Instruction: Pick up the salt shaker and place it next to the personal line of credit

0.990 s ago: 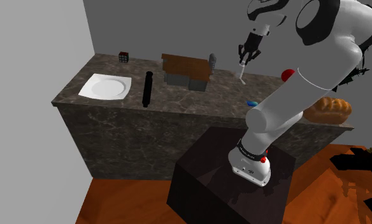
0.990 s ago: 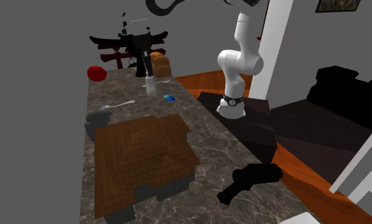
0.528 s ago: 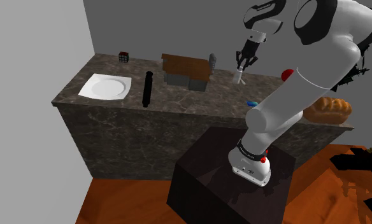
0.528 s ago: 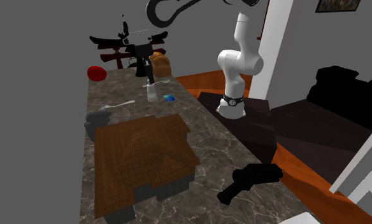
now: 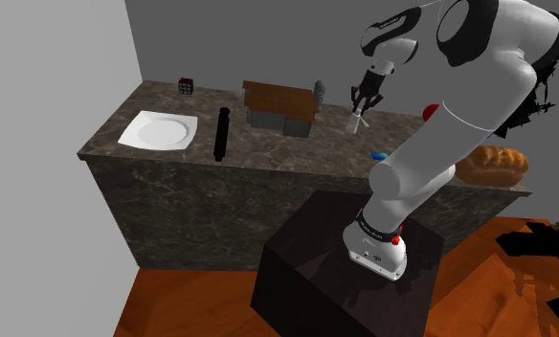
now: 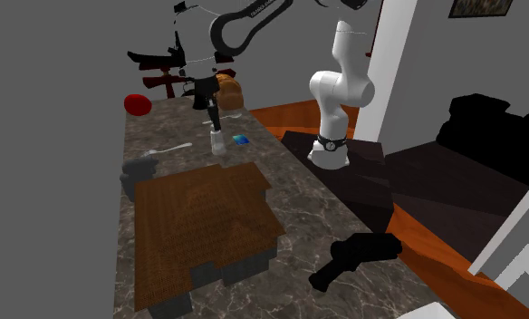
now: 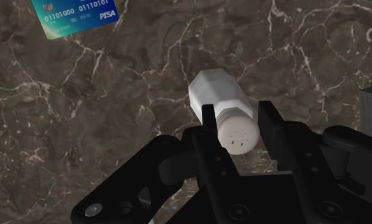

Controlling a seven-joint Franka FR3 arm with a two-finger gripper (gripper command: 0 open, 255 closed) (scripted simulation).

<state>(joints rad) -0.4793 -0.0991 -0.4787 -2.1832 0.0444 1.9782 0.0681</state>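
**Cut Off, Covered, Too Small**

In the wrist view the blue card (image 7: pixel 76 16) runs past the frame edge, losing part of its print. The black fingers (image 7: pixel 210 137) cover both sides of the salt shaker (image 7: pixel 220 98) cap. At the shoulder view's right, the white arm (image 5: pixel 440 144) hides part of the bread loaf (image 5: pixel 503 165) and the red thing (image 5: pixel 431 111). The card there is an unreadable blue speck.

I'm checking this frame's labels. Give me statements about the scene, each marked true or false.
1. On the gripper, the jaws clasp the white salt shaker. True.
2. The blue card lies under the shaker. False: the card lies on the counter, apart from it.
3. A white plate sits on the counter. True.
4. The bread loaf rests on the plate. False: the loaf lies far from it, at the shoulder view's right.
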